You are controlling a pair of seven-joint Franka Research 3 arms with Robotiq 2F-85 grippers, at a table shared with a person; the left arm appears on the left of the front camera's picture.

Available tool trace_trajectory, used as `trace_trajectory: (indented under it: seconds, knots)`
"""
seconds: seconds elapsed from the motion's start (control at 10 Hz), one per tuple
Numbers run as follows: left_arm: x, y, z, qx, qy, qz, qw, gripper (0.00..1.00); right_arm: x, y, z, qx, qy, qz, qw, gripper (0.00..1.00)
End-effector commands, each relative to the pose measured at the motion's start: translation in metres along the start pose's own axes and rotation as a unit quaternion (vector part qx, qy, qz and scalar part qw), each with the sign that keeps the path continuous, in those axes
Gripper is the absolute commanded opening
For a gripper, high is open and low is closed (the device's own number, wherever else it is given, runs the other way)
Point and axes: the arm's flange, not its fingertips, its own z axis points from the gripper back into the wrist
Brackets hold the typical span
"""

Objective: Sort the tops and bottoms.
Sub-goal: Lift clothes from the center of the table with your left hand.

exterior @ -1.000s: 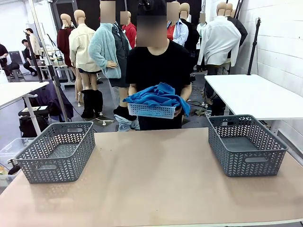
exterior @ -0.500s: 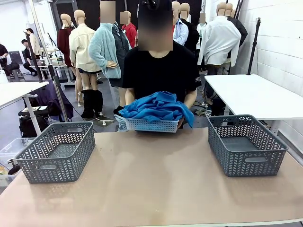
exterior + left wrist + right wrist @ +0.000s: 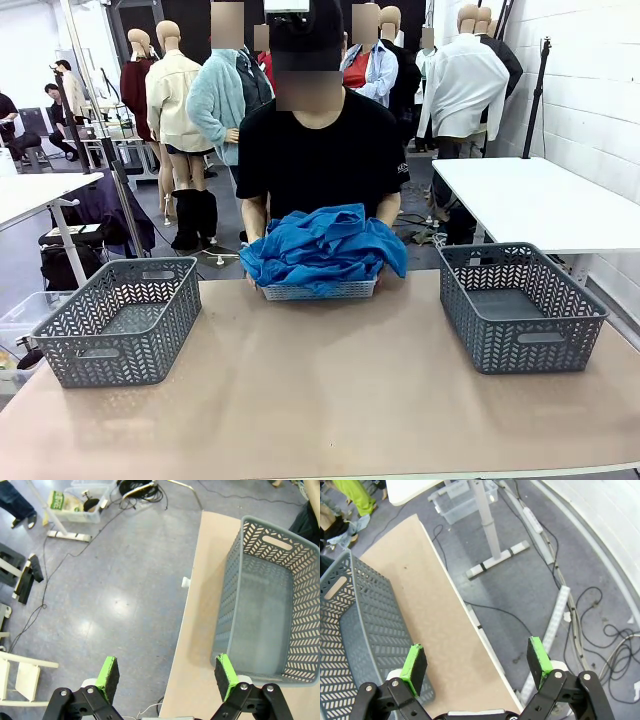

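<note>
- Front view: a person (image 3: 318, 150) in a black T-shirt stands at the far side of the surface (image 3: 320, 400), arms reaching down to a small light-blue basket (image 3: 318, 291).
- The tops (image 3: 325, 245), bright blue cloth, lie heaped in that small basket and spill over its rim on both sides. They hide most of the person's grip.
- The small basket is at the middle of the far edge of the surface. Whether it rests fully on it, I cannot tell.
- A left grey basket (image 3: 110, 365) stands near the left edge and a right grey basket (image 3: 520, 352) near the right edge, both well apart from the tops.
- Left wrist view: the left hand (image 3: 166, 676) hangs with its green pads spread wide and nothing between them. It hovers over the edge of the surface (image 3: 205, 545), with grey floor (image 3: 100, 595) on one side.
- The left grey basket (image 3: 235, 590) lies just beyond one pad, its bare bottom showing.
- Right wrist view: the right hand (image 3: 476, 664) is likewise spread wide and holds nothing, above the edge of the surface (image 3: 435, 630).
- The right grey basket (image 3: 350, 630) lies beside one pad, and cables (image 3: 600, 630) trail over the floor past the other.
</note>
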Motion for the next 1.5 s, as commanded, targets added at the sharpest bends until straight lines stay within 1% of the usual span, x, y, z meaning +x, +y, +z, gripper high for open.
trace_trajectory:
  seconds: [0.0, 1.4]
  knots:
    - [-0.0015, 0.0013, 0.0002, 0.007, 0.003, -0.005, 1.000, 1.00, 0.0013, 0.0017, 0.0037, -0.003, 0.000, 0.000, 1.000, 1.00]
    - [-0.0015, 0.0013, 0.0002, 0.007, 0.003, -0.005, 1.000, 1.00, 0.0013, 0.0017, 0.0037, -0.003, 0.000, 0.000, 1.000, 1.00]
